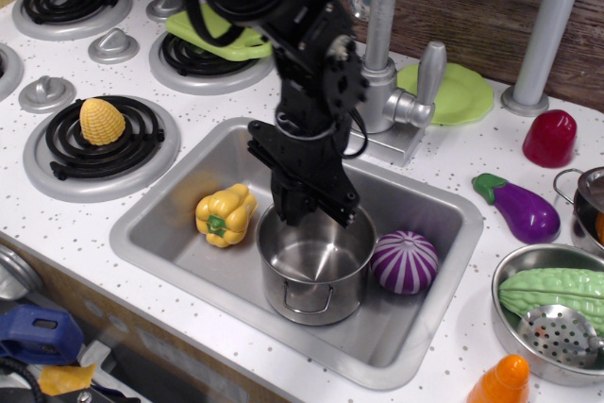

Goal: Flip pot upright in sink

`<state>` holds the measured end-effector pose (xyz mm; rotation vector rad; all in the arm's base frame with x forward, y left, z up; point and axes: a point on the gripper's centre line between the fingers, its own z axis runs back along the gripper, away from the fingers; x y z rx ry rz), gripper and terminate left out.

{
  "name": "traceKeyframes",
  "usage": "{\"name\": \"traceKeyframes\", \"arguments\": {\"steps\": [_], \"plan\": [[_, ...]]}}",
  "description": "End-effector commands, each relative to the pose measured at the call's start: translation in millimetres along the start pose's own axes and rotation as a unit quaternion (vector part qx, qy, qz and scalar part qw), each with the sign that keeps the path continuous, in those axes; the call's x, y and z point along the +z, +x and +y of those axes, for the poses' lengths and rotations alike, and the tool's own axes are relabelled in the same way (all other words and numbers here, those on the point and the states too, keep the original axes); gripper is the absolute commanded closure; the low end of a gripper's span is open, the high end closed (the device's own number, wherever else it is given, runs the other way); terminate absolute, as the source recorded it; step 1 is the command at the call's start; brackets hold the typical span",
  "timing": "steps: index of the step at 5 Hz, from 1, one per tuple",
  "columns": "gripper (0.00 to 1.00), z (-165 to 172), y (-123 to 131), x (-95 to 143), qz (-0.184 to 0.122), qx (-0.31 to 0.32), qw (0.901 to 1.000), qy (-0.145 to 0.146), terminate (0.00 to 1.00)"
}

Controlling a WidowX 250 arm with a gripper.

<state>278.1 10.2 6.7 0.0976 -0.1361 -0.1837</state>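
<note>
The pot (316, 269) stands upright, mouth up, mid-sink (427, 320). The gripper (304, 209) is clamped on its back rim. Pepper (225, 215) just left of the pot, purple onion (404, 263) touching right; bare floor lies in front.

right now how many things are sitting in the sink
3: the pot upright in the middle under the gripper, a yellow pepper to its left, a purple onion to its right. Nothing else shows in the sink.
</note>
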Motion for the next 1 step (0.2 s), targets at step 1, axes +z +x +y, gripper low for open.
{"name": "traceKeyframes", "arguments": {"steps": [1], "plan": [[0.0,5.0,4.5,5.4,-0.016,-0.005,0.9998,-0.005,1.0]]}}
